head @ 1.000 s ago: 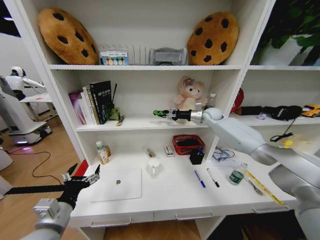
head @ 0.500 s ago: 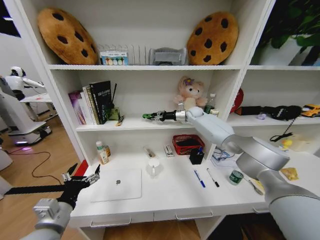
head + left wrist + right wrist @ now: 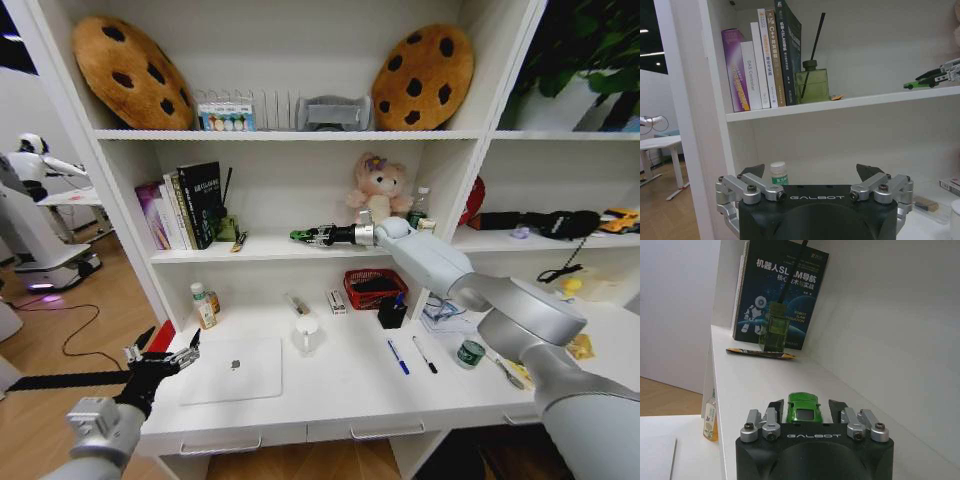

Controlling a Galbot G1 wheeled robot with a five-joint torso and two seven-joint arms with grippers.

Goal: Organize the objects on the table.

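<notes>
Nearest the robot, the left gripper [image 3: 160, 362] hangs low at the front left corner of the table [image 3: 340, 395], jaws spread wide with nothing between them, parked beside the silver laptop [image 3: 234, 369] lying flat and closed. Further along the table, blue and black pens [image 3: 412, 355] lie loose, with the small green-labelled jar [image 3: 471, 353] just beyond them to the right.

Up on the middle shelf [image 3: 270, 249], the right gripper [image 3: 304, 236] reaches in with its arm stretched long, and the tiny green toy car [image 3: 803, 407] sits between its fingers [image 3: 774, 410], which stand narrowly parted on either side; I can't tell whether the pads actually touch it. The car looks to be right down at the shelf board, well apart from the green diffuser bottle [image 3: 774, 331] and the books [image 3: 187, 205] deeper in.

The risk here: it's on wheels. If the fingers part unevenly or drag on the way out, the car could roll or get nudged off the shelf's front edge onto the table below.
</notes>
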